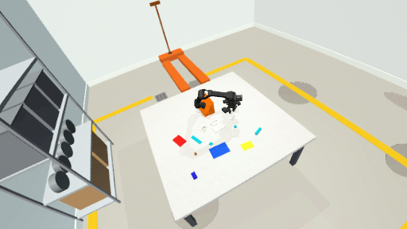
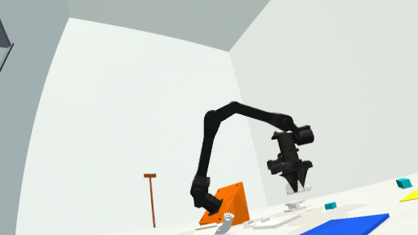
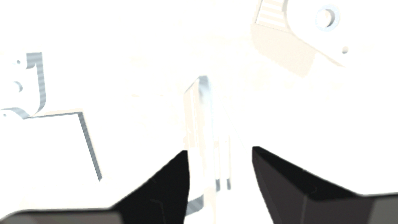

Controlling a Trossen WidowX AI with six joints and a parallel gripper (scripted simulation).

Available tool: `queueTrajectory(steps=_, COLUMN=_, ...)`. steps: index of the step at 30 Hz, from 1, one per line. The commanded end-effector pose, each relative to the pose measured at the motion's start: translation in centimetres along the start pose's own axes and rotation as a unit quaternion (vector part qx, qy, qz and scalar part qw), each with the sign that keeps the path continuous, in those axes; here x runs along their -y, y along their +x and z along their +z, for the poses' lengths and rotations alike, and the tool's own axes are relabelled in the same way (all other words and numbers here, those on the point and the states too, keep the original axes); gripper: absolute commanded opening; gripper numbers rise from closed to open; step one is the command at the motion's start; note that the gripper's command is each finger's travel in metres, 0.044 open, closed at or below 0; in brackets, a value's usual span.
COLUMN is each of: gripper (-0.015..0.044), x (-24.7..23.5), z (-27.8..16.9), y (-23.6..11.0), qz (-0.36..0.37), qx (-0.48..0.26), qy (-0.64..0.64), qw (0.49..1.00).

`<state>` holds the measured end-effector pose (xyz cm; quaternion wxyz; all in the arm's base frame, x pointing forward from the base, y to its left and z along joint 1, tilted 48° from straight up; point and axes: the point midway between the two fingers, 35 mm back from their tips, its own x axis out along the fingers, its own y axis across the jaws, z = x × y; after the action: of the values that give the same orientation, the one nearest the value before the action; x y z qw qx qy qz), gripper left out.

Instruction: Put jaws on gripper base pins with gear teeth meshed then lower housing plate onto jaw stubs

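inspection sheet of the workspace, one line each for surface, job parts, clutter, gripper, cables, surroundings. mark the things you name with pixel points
surface: white table (image 1: 274, 137), dark legs
job's things: a white toothed part (image 2: 291, 189) is held above the table; another white toothed part (image 2: 225, 223) and a white flat part (image 2: 277, 221) lie apart from it, unassembled
clutter: blue plate (image 1: 219, 150) (image 2: 347, 225), red square (image 1: 179, 141), yellow square (image 1: 247, 145) (image 2: 410, 197), small teal, dark blue and brown pieces
gripper: gripper (image 1: 231, 112) (image 2: 299, 189) (image 3: 220, 150) shut on the white toothed part, raised
cables: nothing seen
surroundings: orange pallet jack (image 1: 171, 56) behind the table, shelf rack (image 1: 113, 171) to one side, yellow floor lines
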<state>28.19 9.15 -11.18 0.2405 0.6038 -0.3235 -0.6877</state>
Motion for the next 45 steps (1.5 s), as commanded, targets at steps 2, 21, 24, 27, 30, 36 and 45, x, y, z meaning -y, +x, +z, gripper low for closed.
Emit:
queueTrajectory(steps=2, gripper=0.0134, x=0.0, z=0.0, y=-1.6, qz=-0.004, qx=-0.002, qy=0.003, qw=1.000)
queueTrajectory(steps=21, gripper=0.0134, x=-2.5, z=0.6, y=-2.2, qz=-0.004, qx=-0.001, qy=0.192, qw=0.981)
queueTrajectory(steps=24, gripper=0.0134, x=-3.0, z=0.7, y=-2.3, qz=-0.004, qx=-0.001, qy=0.233, qw=0.973)
queueTrajectory(steps=27, gripper=0.0134, x=-3.5, z=0.9, y=-2.4, qz=-0.004, qx=-0.001, qy=0.274, qw=0.962)
queueTrajectory(steps=30, gripper=0.0134, x=-4.1, z=1.0, y=-2.5, qz=-0.004, qx=-0.001, qy=0.314, qw=0.949)
queueTrajectory(steps=36, gripper=0.0134, x=-5.2, z=1.4, y=-2.6, qz=-0.004, qx=0.000, qy=0.393, qw=0.920)
queueTrajectory(steps=45, gripper=0.0134, x=-6.8, z=2.0, y=-2.7, qz=-0.003, qx=0.000, qy=0.506, qw=0.863)
